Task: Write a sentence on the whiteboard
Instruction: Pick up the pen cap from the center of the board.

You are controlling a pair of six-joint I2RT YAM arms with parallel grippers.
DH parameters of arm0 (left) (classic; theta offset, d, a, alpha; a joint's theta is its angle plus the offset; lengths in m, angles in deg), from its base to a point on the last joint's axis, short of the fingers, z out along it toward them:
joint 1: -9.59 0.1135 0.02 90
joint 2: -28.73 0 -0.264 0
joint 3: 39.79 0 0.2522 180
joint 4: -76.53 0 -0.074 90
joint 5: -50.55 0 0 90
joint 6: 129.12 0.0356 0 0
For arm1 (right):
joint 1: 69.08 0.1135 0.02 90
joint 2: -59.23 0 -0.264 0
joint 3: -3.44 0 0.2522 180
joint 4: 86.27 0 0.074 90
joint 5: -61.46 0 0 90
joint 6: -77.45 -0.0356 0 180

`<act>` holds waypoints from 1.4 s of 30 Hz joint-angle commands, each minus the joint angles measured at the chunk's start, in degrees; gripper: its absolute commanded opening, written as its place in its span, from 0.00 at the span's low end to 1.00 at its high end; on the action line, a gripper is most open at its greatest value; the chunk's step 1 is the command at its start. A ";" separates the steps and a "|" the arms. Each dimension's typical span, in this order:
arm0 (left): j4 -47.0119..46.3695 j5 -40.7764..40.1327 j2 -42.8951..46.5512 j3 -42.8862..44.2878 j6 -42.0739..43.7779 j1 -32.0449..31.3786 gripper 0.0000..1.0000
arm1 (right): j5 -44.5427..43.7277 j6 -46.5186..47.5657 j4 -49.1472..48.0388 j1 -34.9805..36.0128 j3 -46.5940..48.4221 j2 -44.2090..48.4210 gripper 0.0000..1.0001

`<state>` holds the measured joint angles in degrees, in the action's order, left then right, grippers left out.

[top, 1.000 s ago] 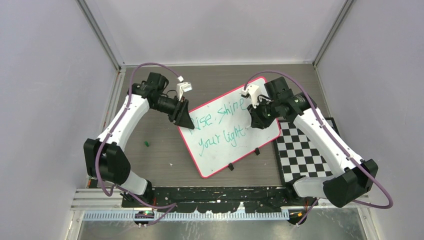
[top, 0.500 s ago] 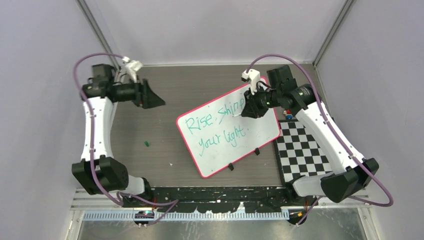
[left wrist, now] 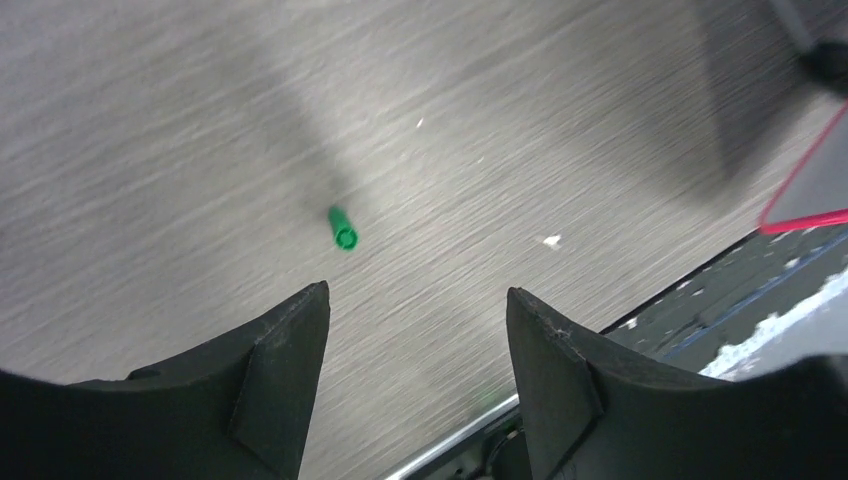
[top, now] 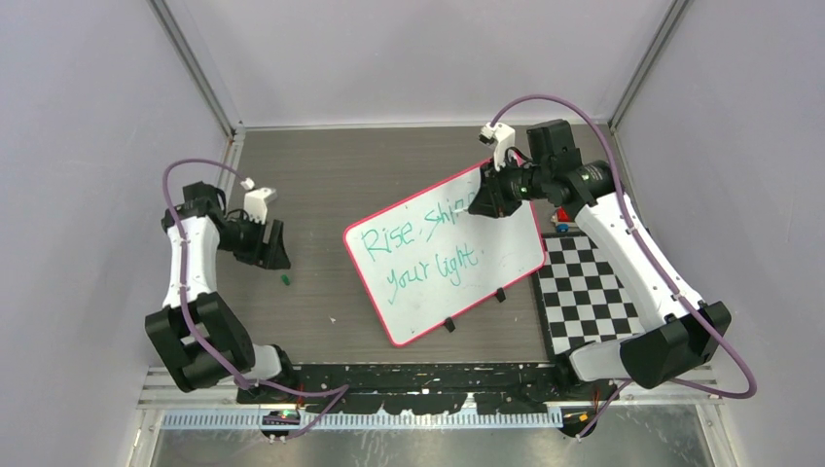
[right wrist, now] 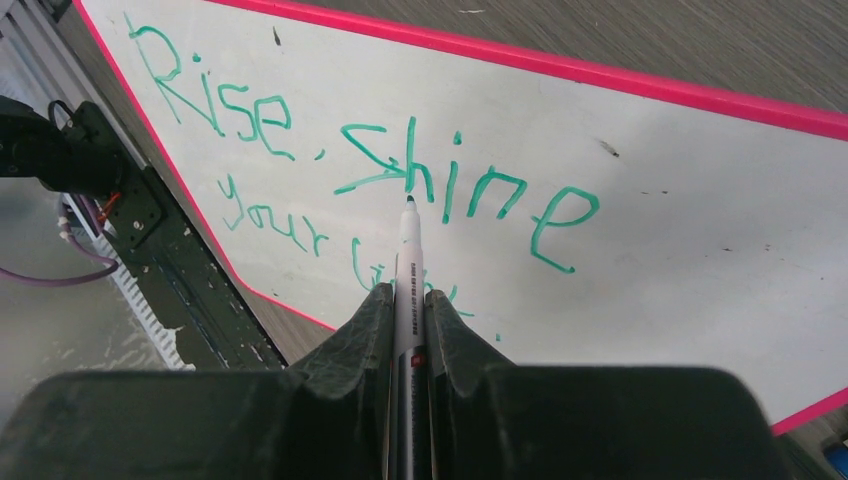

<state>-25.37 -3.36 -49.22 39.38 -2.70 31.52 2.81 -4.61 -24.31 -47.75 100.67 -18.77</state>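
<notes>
Grey woodgrain worktop (top: 389,165) between pale walls (top: 88,146).
Your left fingers (left wrist: 280,380) stand wide; your right fingers (right wrist: 360,340) pinch the marker (right wrist: 408,270) over the whiteboard (top: 511,261).

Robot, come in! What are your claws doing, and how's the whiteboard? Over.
Left claw open, empty, near green cap. Right claw shut on marker, pointing at sentence. Nothing blocking whiteboard.

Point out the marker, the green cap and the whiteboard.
marker (right wrist: 407,265): right wrist view, white barrel.
green cap (left wrist: 342,228): left wrist view, its middle.
whiteboard (top: 423,309): top external view, bare white near its lower edge.
</notes>
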 commanded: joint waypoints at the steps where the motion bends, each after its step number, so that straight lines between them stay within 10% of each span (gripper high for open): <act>1: -6.23 -9.82 2.58 -3.60 4.71 -0.81 0.66 | 2.42 -1.34 -2.72 -0.32 0.15 1.35 0.00; 32: -18.36 -23.54 -11.79 -11.15 0.19 -13.16 0.25 | 3.10 -0.73 -0.05 -0.40 1.37 2.32 0.00; 37: -13.13 -21.67 -9.59 -6.42 -2.32 -13.19 0.00 | 5.72 -3.08 0.54 -0.32 5.38 1.22 0.00; 42: -6.83 -13.79 -1.73 4.95 -9.89 -13.16 0.00 | 8.22 -6.14 0.01 -0.36 10.79 -0.99 0.00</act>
<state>-36.67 -24.56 -58.86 34.59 -5.97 18.45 7.45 -7.47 -22.54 -47.93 105.63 -19.03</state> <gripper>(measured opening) 0.138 0.196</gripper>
